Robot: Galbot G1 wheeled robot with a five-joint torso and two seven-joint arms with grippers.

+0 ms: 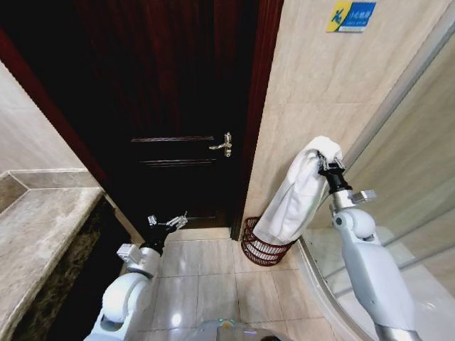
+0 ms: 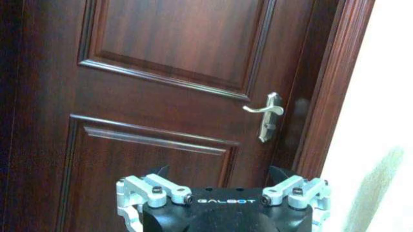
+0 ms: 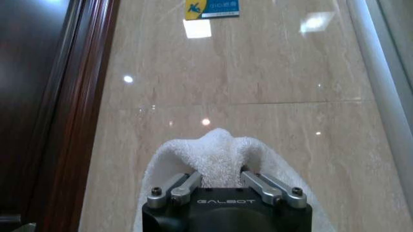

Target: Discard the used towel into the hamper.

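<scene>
A white towel [image 1: 302, 192] hangs from my right gripper [image 1: 328, 162], which is shut on its top fold and held high by the beige wall. The towel's lower end drapes down to the rim of the hamper [image 1: 261, 249], a dark red-brown wire basket on the floor in the corner beside the door frame. In the right wrist view the towel [image 3: 216, 150] bulges up between the closed fingers [image 3: 184, 186]. My left gripper [image 1: 170, 222] is low near the dark door, open and holding nothing; the left wrist view shows its body [image 2: 223, 208] facing the door.
A dark wooden door [image 1: 178, 106] with a metal handle [image 1: 224, 145] stands ahead. A marble counter [image 1: 35, 234] runs along the left. A curved glass shower enclosure [image 1: 405, 177] borders the right. Light floor tiles [image 1: 206, 277] lie between.
</scene>
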